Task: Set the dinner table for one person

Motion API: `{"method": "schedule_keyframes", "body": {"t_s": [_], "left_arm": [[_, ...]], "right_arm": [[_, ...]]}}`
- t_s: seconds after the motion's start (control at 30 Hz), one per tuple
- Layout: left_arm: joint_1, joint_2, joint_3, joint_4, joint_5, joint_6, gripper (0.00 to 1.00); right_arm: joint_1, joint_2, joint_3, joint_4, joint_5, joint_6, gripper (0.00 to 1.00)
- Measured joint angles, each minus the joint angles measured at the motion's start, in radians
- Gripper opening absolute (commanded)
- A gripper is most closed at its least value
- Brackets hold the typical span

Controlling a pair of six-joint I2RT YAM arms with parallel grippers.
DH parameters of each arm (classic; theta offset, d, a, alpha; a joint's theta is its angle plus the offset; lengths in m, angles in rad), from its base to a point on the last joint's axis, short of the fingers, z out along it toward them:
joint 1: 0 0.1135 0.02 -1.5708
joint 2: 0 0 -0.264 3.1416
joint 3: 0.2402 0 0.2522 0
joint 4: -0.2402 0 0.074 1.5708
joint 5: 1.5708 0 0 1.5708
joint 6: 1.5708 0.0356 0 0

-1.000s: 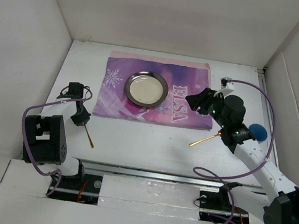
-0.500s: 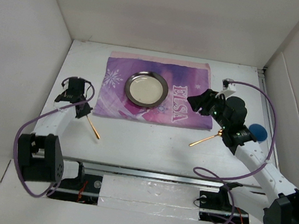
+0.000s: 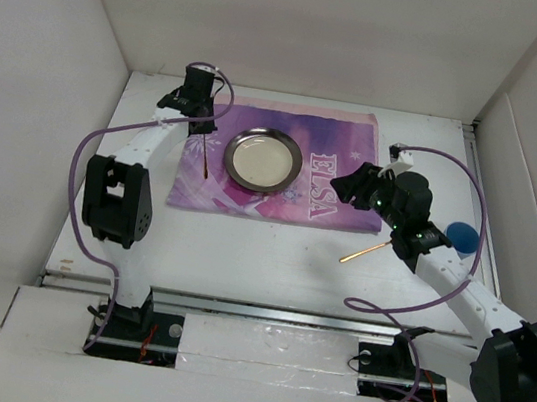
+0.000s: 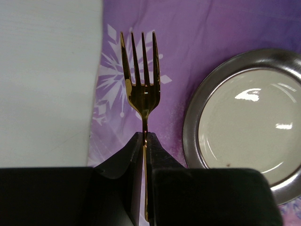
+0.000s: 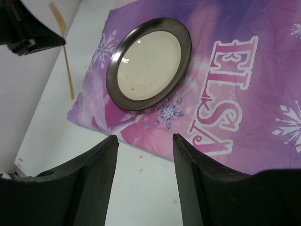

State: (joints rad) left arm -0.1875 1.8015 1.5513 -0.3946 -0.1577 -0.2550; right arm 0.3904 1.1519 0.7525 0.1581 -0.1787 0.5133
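One fork [image 4: 141, 89], pinched in my left gripper [image 4: 145, 137], points tines-forward, plate [image 4: 249, 117] just to its right. Height over the mat [image 4: 197, 28] is unclear; right gripper [image 5: 145, 139] gapes.

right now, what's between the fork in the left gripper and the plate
Only a bare strip of the purple mat, its snowflake print showing, lies between the fork and the plate. The left wrist view shows it clearly.

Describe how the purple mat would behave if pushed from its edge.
The mat looks like thin, creased cloth, so it would probably bunch up rather than slide whole. The plate resting on it likely pins that part, though a strong tug might drag the plate.
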Motion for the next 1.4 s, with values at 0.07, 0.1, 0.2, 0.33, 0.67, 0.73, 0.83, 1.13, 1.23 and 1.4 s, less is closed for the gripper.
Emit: {"method": "schedule_keyframes", "body": {"t_s": [0.07,0.1,0.2,0.33,0.67,0.73,0.83,1.13,1.23,1.4], "left_arm": [[-0.001,0.082,0.05,-0.011,0.018,0.035,0.0],[-0.002,0.118,0.071,-0.025,0.027,0.051,0.0],[-0.003,0.191,0.105,-0.053,0.041,0.092,0.0],[-0.007,0.231,0.12,-0.071,0.04,0.135,0.0],[-0.007,0.312,0.181,-0.074,0.049,0.15,0.0],[-0.007,0.334,0.198,-0.075,0.043,0.15,0.0],[-0.007,0.362,0.208,-0.075,0.04,0.15,0.0],[-0.007,0.396,0.213,-0.09,0.032,0.15,0.14],[-0.007,0.395,0.218,-0.09,0.034,0.145,0.45],[-0.007,0.36,0.219,-0.095,0.072,0.123,0.62]], "right_arm": [[0.005,0.005,0.0,-0.001,0.005,-0.002,0.56],[0.009,0.005,0.0,-0.001,0.01,-0.002,0.56],[0.013,0.006,0.0,0.003,0.015,-0.005,0.56],[0.016,0.009,0.0,0.006,0.017,-0.006,0.56],[0.035,0.027,0.0,0.007,0.025,-0.014,0.56],[0.037,0.036,0.0,0.006,0.026,-0.016,0.56],[0.036,0.041,0.0,0.006,0.029,-0.019,0.56],[0.036,0.041,0.0,0.006,0.049,-0.021,0.56],[0.036,0.042,0.0,0.006,0.051,-0.024,0.56],[0.042,0.047,0.001,0.006,0.064,-0.034,0.17]]}}
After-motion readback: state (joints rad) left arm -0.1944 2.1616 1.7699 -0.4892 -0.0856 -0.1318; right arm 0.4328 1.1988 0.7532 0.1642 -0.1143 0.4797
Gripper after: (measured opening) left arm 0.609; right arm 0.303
